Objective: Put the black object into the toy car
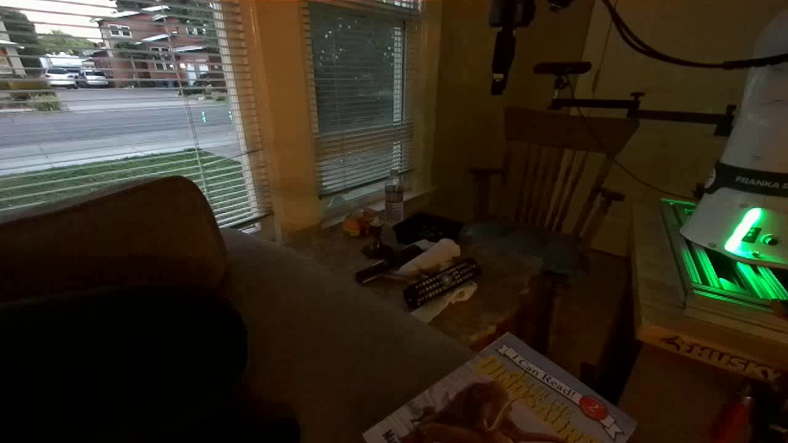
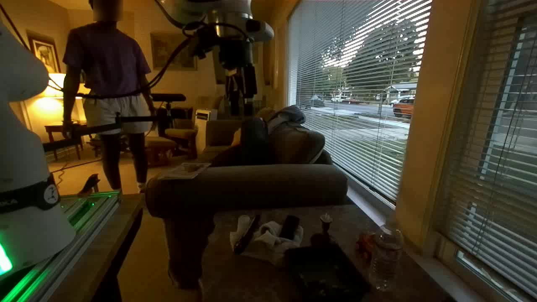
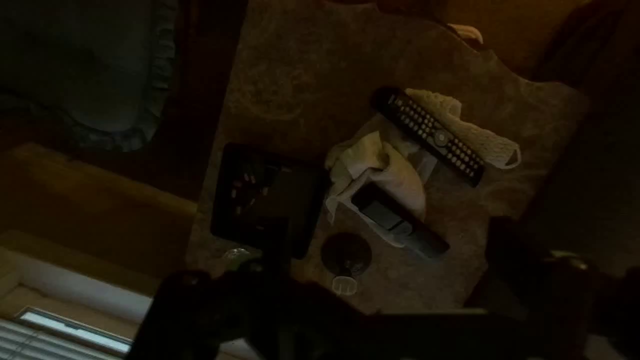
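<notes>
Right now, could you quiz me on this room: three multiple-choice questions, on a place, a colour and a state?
1. Where is the I Can Read! dinosaur book?
A) wooden chair; B) sofa arm; C) windowsill

2. What colour glows on the robot's base?
A) red; B) blue; C) green

3. How does the gripper stand?
A) open, empty; B) shut on the water bottle; C) shut on the black tray

1 B: it lies there in both exterior views.
2 C: a green light strip shines there.
3 A: in the wrist view, the fingers stand apart, gripping nothing.
</notes>
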